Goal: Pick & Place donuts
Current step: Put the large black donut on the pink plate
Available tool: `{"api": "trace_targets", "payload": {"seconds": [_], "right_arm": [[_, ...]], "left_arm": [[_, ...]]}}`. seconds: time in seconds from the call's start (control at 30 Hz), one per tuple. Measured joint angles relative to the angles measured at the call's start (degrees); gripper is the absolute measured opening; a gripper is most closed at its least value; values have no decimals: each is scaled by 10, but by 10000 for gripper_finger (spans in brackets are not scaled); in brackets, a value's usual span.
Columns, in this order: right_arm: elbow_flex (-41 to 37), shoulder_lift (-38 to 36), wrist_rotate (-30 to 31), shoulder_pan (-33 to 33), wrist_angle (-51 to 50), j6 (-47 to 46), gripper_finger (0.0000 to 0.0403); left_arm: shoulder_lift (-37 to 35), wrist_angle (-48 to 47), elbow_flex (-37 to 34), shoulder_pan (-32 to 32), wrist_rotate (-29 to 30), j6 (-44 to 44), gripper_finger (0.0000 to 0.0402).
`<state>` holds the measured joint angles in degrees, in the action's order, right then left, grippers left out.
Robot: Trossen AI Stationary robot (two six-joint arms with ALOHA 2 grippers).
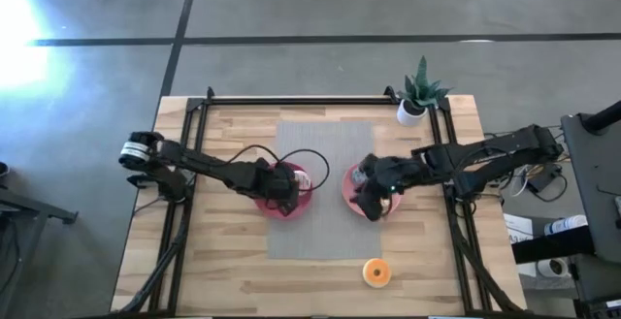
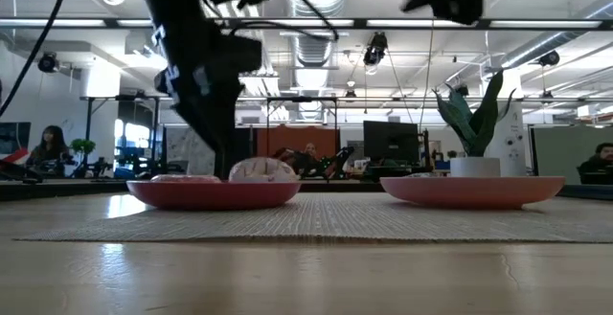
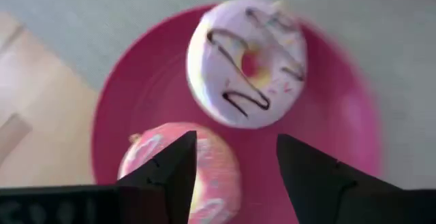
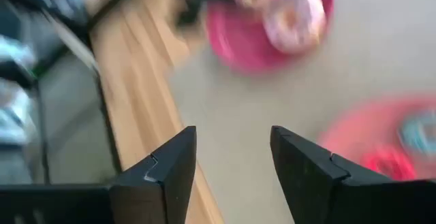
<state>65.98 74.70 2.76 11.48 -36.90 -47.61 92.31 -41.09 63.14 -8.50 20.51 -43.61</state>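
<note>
Left of centre in the overhead picture, the left pink plate point(image 1: 287, 203) sits on the grey mat point(image 1: 320, 237) and holds two donuts. In the left wrist view one is a pale pink donut point(image 3: 246, 60) with dark chocolate squiggles and a small centre hole, lying flat toward the plate's far side; the other is a brighter pink donut point(image 3: 184, 169) with white streaks, lying just under the fingers. The left gripper point(image 3: 235, 176) hangs right over that plate with its jaws apart, holding nothing. Just right of centre, the right pink plate point(image 1: 351, 181) is largely covered by the right gripper point(image 1: 373, 199), so what lies in it is hard to tell from above; its own wrist view shows the jaws spread and empty, with blurred red and blue shapes on a plate at the lower right. Farther down, at the mat's lower right corner, an orange donut point(image 1: 376, 272) lies alone. A potted plant point(image 1: 417, 94) stands at the table's upper right.
</note>
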Motion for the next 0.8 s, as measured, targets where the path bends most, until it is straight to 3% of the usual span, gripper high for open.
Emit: {"api": "trace_targets", "payload": {"seconds": [0.27,0.53,0.8], "right_arm": [[0,39,-95,109,-107,125,180],[2,149,-22,265,-103,198,180],[34,245,-7,377,-70,158,180]], "left_arm": [[-83,14,16,-46,-19,5,176],[-133,43,13,-113,42,10,176],[-131,41,13,-130,49,10,176]]}}
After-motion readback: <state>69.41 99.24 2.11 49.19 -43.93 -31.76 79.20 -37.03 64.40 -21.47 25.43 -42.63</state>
